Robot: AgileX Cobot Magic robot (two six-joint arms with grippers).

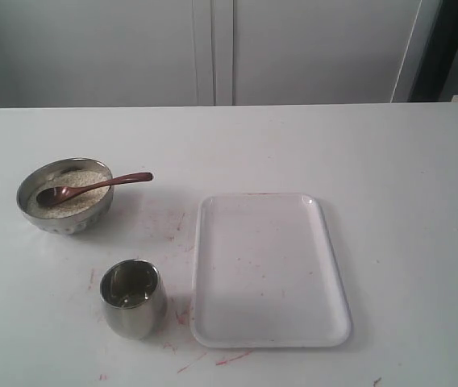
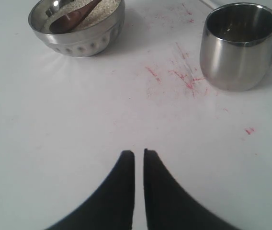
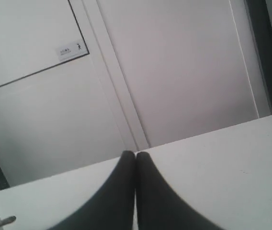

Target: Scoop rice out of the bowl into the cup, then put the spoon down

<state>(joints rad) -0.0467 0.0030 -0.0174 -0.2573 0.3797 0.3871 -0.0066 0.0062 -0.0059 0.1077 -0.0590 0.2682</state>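
1. The spoon (image 1: 92,187) lay in the bowl (image 1: 68,224) with its head on the rice (image 1: 72,206). The handle crossed the rim and hung out over the bench (image 1: 374,161).
2. Key relation: in the exterior view the spoon's long axis ran from the head, deep in the bowl, out to the right toward the tray (image 1: 268,274), rising slightly. The free handle end was on the tray side of the bowl, clear of the rim.
3. The cup (image 1: 133,310) stood upright near the bowl, on the camera side, just beside the tray's edge. I could see no rice in it.
4. The left fingers (image 2: 125,172) were all but closed, with only a thin slit between them, and held nothing. They sat some way above bare bench, well apart from both vessels. The bowl and cup lay ahead of the tips, one to each side of the finger line.
5. The right fingers (image 3: 125,177) were pressed together and empty. They faced the back wall (image 3: 184,72), with the spoon's handle and part of the bowl in that view's lower left corner.
6. Judgement: the left arm was the nearer one and on the bowl's side. It would need to open, then reach forward and across the bowl to pinch the handle across its axis near the free end.
7. Judgement: scooping hadn't started.
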